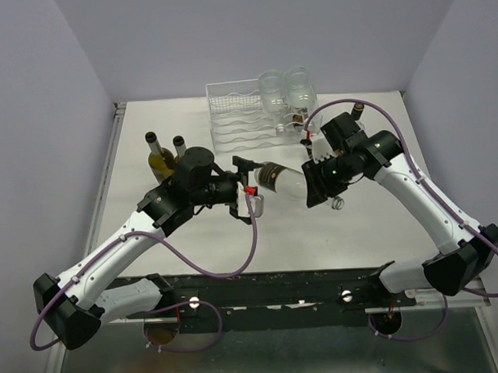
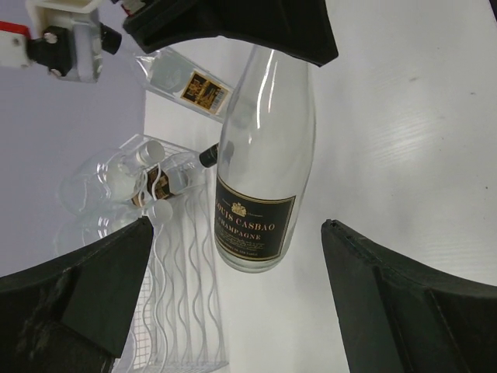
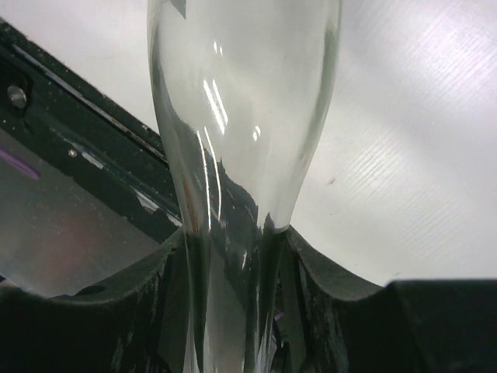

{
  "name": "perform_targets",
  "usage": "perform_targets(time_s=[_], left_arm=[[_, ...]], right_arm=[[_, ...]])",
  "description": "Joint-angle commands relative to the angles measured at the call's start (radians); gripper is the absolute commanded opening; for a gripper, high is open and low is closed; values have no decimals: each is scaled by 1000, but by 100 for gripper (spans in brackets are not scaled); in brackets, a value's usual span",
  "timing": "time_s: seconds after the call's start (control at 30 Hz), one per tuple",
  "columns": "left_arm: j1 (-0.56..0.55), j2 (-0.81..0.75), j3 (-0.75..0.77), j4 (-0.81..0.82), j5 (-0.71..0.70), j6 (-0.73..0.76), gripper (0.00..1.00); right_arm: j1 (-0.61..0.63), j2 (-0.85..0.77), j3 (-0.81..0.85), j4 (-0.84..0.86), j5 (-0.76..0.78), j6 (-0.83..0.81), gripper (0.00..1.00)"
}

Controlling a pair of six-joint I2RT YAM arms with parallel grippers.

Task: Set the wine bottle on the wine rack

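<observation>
Clear glass catches the light as your right gripper [image 1: 313, 184] pinches the slim neck of the clear glass wine bottle [image 1: 277, 179] with a black-and-gold label. Its black fingers [image 3: 326, 272] are pressed against the glass on both sides. The bottle lies roughly level above the white table [image 1: 194, 246], in front of the white wire-mesh wine rack [image 1: 234, 117], on the side nearer the arm bases. It is apart from the rack's wavy wire shelves.

The bottle's flat base points away from your right gripper and toward your left gripper [image 1: 251, 186], which sits in front of the rack's left half with its jaws spread wide. In the left wrist view, the two black fingers [image 2: 85, 287] stand well apart on either side of the base, and neither touches the glass.

Two clear glass bottles [image 1: 287, 91] already lie side by side in the right end of the rack, their round bases facing up toward the top camera. Two dark-capped bottles [image 1: 160, 157] stand upright on the table to the left of the rack, just beside your left arm.
</observation>
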Motion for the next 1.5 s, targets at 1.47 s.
perform_targets(time_s=[1.47], left_arm=[[-4,-40,213,394,-754,-604,99]], right_arm=[[2,-31,-639,1340,391,322,0]])
